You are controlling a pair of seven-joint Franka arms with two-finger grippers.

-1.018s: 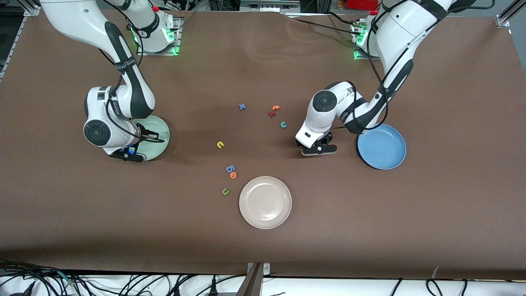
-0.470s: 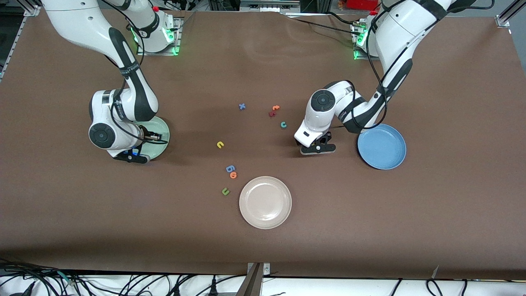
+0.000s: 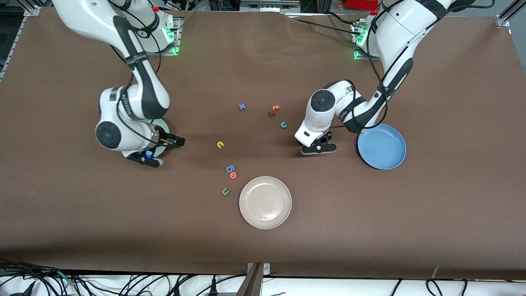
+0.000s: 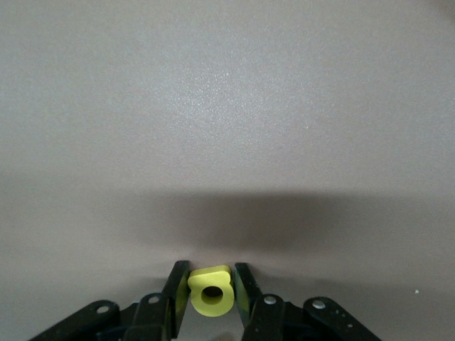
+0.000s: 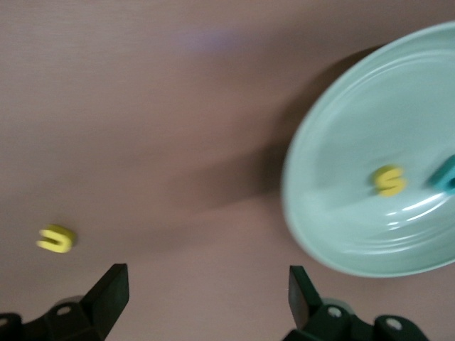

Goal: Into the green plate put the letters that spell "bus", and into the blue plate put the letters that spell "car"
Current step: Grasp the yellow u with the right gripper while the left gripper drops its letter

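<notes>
1. Front view: the right gripper (image 3: 162,150) is at the edge of the green plate (image 3: 163,125), which the right arm mostly hides. The left gripper (image 3: 317,149) is low over the bare table between the teal "c" (image 3: 283,124) and the blue plate (image 3: 381,146); this plate looks empty. The yellow "u" (image 3: 220,144) lies on the table between the two arms, well apart from both plates. The green "u" (image 3: 225,191), the blue letter (image 3: 230,168) and the small orange letter (image 3: 233,175) lie near the cream plate (image 3: 265,202). The orange "t" (image 3: 275,108) and the dark red letter (image 3: 271,114) lie just beside each other, farther from the front camera than the teal "c". A blue "x" (image 3: 242,106) lies apart.

2. Left wrist view: the fingers (image 4: 178,280) of the left gripper are clamped on the yellow "a" (image 4: 211,290), which is at the table surface.

3. Right wrist view: the fingers (image 5: 110,291) of the right gripper stand wide apart and hold nothing. The yellow "s" (image 5: 389,180) and a teal letter (image 5: 446,174), probably the "b", lie in the green plate.

4. Judgement: for "bus" only the yellow "u" seems to remain, so the right arm should go over it, descend and close. The left arm should lift the "a" and carry it over the blue plate. The letter is small, so a slip is possible.
</notes>
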